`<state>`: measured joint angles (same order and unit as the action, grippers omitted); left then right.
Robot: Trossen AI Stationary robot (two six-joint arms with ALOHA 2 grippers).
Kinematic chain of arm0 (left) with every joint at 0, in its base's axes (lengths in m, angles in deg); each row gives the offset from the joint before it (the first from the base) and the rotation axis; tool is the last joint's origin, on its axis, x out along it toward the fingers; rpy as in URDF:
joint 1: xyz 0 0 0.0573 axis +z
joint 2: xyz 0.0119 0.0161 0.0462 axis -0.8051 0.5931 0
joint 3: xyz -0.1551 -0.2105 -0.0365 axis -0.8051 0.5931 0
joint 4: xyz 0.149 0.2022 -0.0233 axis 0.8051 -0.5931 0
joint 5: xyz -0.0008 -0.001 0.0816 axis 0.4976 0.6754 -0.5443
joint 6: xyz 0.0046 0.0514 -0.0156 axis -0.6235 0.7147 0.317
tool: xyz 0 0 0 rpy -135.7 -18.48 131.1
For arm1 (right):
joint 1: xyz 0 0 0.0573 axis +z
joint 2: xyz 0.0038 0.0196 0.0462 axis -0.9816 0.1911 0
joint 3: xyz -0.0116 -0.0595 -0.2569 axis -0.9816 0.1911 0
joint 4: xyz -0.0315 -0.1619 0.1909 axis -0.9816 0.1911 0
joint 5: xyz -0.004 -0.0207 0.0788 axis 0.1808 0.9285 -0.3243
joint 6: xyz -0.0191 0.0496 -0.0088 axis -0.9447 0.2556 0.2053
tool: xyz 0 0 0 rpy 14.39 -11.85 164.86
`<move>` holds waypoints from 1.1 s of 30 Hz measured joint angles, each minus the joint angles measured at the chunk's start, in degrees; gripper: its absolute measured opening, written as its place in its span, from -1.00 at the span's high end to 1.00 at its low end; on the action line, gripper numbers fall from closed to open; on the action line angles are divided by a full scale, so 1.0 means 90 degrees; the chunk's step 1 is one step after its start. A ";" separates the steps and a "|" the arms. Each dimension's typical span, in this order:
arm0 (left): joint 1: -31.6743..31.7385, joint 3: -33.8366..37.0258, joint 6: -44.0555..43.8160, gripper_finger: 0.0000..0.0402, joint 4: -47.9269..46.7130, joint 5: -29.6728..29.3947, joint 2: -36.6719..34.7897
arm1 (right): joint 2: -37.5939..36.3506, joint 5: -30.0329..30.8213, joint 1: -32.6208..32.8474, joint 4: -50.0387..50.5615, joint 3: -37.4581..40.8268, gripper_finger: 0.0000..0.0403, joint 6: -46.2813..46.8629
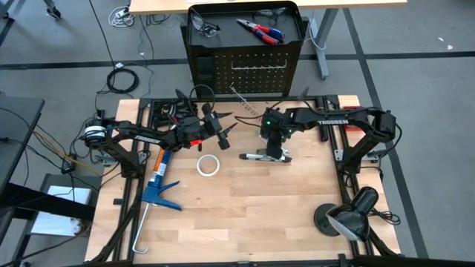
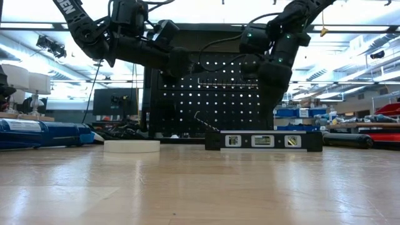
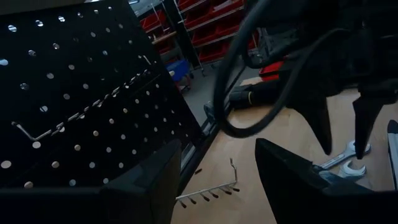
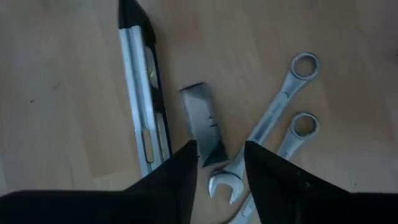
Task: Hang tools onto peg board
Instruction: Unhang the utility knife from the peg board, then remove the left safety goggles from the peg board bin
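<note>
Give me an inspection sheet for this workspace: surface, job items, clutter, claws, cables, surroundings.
Surface: light wooden table top, bare at the front.
Job's things: black-and-silver level bar and two silver wrenches lie flat on the table; red-and-blue-handled pliers and black-framed safety glasses sit on top of the upright black perforated peg board.
Clutter: blue caulking gun, white tape ring, loose silver hook rail.
Claws: left claw open, empty, near the board; right claw open above the wrenches.
Cables: coils on the floor.
Surroundings: black lamp.
</note>
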<state>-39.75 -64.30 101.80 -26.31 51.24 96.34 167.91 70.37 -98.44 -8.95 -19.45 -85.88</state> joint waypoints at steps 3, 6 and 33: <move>0.0000 0.0000 0.0000 -0.05 0.0010 0.0000 0.0002 | -0.0001 0.0171 -0.0095 0.0411 -0.0243 0.17 -0.0061; 0.0000 0.0000 0.0002 -0.05 0.0010 0.0000 0.0002 | -0.0046 0.1005 -0.0197 0.0883 -0.0434 0.14 0.0005; 0.0000 0.0000 -0.0020 -0.05 -0.0150 0.0195 0.0005 | -0.0576 0.0143 -0.0427 -0.1741 -0.2545 0.16 -0.0948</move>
<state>-39.75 -64.30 101.62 -27.66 53.00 96.38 162.73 71.66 -102.28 -24.62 -42.36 -94.42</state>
